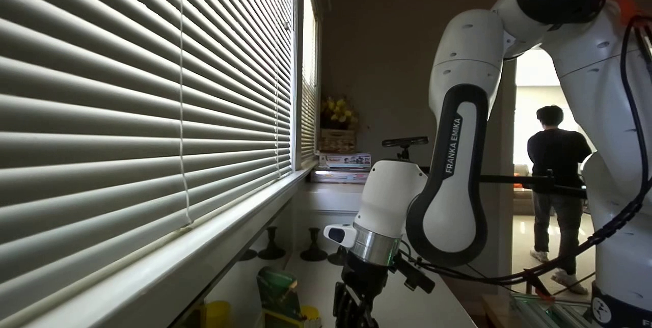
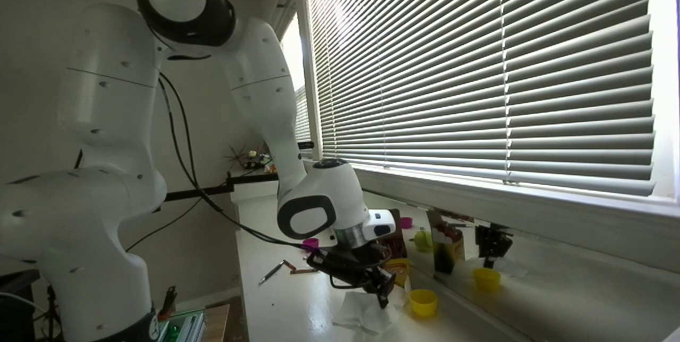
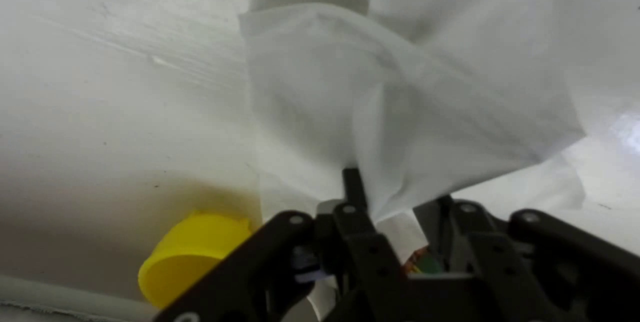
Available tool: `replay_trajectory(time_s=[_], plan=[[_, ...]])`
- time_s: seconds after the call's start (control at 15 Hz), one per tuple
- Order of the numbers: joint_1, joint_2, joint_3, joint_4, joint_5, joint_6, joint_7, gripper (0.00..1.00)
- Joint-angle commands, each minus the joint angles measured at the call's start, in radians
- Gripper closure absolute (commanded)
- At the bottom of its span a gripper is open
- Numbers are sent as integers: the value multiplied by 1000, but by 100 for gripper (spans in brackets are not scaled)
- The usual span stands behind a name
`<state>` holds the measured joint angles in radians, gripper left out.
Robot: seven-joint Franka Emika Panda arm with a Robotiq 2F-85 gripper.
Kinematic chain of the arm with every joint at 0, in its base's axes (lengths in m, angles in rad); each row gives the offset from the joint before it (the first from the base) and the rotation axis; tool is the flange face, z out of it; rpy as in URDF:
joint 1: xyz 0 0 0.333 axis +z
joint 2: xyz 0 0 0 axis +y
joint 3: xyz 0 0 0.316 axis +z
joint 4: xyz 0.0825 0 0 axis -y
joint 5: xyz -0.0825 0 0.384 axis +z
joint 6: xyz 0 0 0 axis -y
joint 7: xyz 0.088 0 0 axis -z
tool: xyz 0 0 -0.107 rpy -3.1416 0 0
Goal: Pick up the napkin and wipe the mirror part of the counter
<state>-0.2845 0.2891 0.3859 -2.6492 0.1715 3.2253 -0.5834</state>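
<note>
A white crumpled napkin (image 2: 356,313) lies on the pale counter (image 2: 289,305), and fills the middle of the wrist view (image 3: 400,112). My gripper (image 2: 381,302) points down at the napkin. In the wrist view my gripper (image 3: 395,202) has its fingers apart, with a raised fold of the napkin between them; the napkin hides part of the far fingertip. The mirror (image 2: 563,289) is a reflective strip along the wall below the window sill, and it reflects the gripper and a cup. In an exterior view my gripper (image 1: 354,307) is cut by the bottom edge.
A yellow cup (image 2: 423,304) stands close beside the napkin; it also shows in the wrist view (image 3: 195,257). A snack box (image 2: 397,267) stands behind the gripper. A pen (image 2: 271,273) and a pink cup (image 2: 311,244) are farther back. Dark candlesticks (image 1: 313,249) stand near the mirror.
</note>
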Motion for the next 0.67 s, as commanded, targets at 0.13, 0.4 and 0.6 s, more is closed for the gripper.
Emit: replay_trajectory(time_s=[0.13,0.4,0.6], plan=[[-119,7,133,-4,-10,18,-22,100],[-281,-44,313,-39,9,11,0,100],[-436,-75,442,-60,18,18,11,100]])
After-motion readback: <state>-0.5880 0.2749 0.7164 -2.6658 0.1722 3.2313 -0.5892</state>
